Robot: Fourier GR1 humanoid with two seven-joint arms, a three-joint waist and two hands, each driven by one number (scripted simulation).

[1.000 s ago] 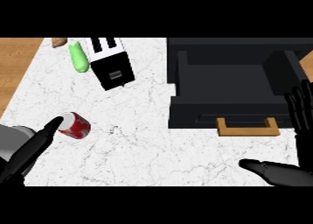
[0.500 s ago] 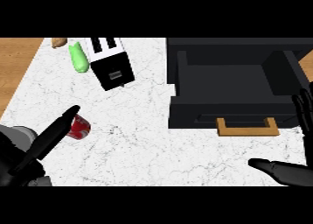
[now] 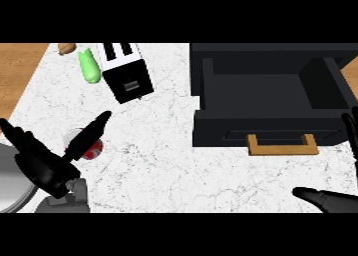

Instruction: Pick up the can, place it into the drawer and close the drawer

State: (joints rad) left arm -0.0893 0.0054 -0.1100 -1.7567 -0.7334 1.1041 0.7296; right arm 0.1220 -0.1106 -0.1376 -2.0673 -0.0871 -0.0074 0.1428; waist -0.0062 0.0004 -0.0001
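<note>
The desk [image 3: 167, 170] has a white marble top with fine grey veining, and brown wood shows beyond its left and right edges. At the near left a red can [image 3: 94, 150] sits on the marble. At the far left lie a green vegetable [image 3: 89, 66] and, just beyond it, a small brown item [image 3: 66, 48]. Beside them stands a black toaster [image 3: 126, 75], set at a slant. The right side holds a black drawer [image 3: 263, 95], pulled open, with its wooden handle [image 3: 282, 145] facing the near edge.
</note>
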